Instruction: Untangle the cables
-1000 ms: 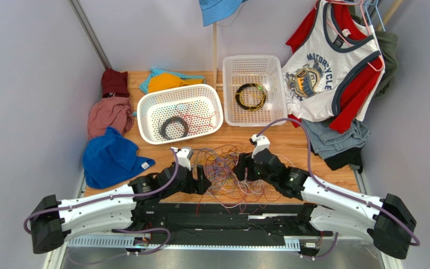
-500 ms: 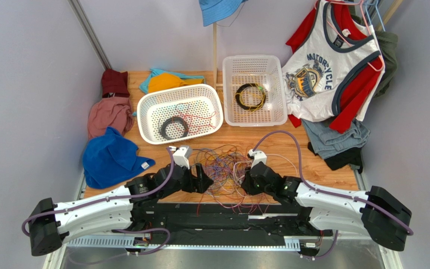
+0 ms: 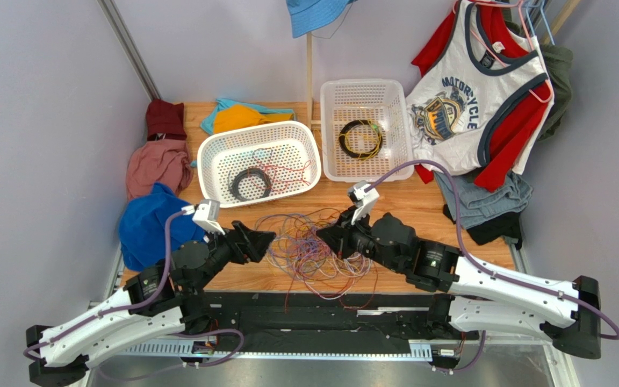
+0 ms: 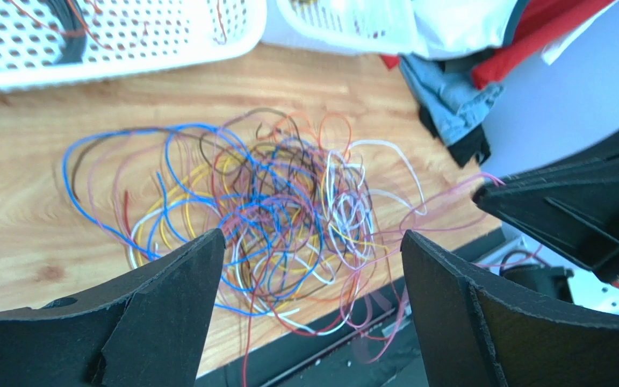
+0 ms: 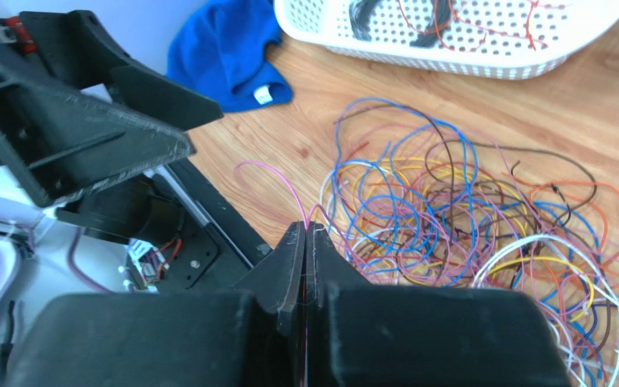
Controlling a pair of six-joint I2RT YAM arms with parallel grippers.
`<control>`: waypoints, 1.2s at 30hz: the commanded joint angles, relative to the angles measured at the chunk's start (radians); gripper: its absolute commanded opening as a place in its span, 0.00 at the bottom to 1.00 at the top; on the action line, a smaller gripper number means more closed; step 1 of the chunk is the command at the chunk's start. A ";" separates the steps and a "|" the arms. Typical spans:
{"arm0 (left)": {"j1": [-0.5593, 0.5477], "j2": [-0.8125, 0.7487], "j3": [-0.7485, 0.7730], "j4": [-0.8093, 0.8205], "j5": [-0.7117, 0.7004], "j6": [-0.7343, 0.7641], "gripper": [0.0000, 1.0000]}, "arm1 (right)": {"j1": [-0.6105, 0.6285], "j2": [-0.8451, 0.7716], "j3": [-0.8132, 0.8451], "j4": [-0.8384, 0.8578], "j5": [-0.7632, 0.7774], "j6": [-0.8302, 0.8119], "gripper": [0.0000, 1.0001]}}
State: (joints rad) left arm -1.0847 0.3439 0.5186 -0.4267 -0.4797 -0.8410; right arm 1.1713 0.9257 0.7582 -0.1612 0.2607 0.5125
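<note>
The cables [image 3: 313, 246] lie in a loose tangle of blue, pink, yellow, white, orange and brown strands on the wooden table, near its front edge. My right gripper [image 3: 325, 235] sits at the tangle's right side. In the right wrist view it [image 5: 305, 227] is shut on a thin pink cable [image 5: 276, 173] that loops out of the pile. My left gripper [image 3: 267, 239] hangs at the tangle's left edge. In the left wrist view it [image 4: 313, 235] is open, with the cables [image 4: 280, 210] below and nothing between its fingers.
Two white baskets stand behind the tangle: the left basket [image 3: 216, 193] holds a black coil [image 3: 250, 184] and red wire, the right basket [image 3: 367, 85] another coil [image 3: 360, 139]. A blue cloth [image 3: 157, 226] lies left, clothes [image 3: 482, 201] right. A black rail [image 3: 321, 302] runs along the front edge.
My right gripper has closed on a pink cable and shifted up and left. My left arm has drawn back to the left, out of the tangle, still open.
</note>
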 commanded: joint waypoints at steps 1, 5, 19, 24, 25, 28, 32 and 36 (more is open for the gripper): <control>0.000 -0.013 0.043 -0.078 -0.079 0.049 0.89 | 0.014 -0.054 -0.055 -0.024 0.075 -0.010 0.00; 0.000 -0.014 0.047 -0.093 -0.099 0.056 0.89 | 0.014 -0.165 -0.219 -0.037 0.133 0.050 0.00; 0.000 0.144 -0.060 0.397 0.320 0.247 0.99 | 0.014 -0.257 -0.124 -0.066 0.097 0.020 0.00; -0.001 0.196 -0.113 0.622 0.424 0.292 0.99 | 0.014 -0.215 0.018 -0.072 0.011 0.011 0.00; -0.001 0.195 -0.127 0.658 0.447 0.295 0.99 | 0.014 -0.206 0.039 -0.072 -0.001 0.011 0.00; -0.001 0.187 -0.183 0.802 0.473 0.310 0.99 | 0.014 -0.188 0.105 -0.078 -0.040 0.015 0.00; -0.003 0.185 -0.212 0.925 0.494 0.335 0.99 | 0.014 -0.163 0.144 -0.069 -0.087 0.030 0.00; -0.003 0.224 -0.189 0.962 0.504 0.362 0.99 | 0.014 -0.145 0.139 -0.031 -0.123 0.058 0.00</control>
State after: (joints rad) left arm -1.0847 0.5423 0.3054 0.3714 -0.0189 -0.5346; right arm 1.1824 0.7643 0.8730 -0.2428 0.2005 0.5465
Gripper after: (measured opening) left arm 0.989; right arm 0.007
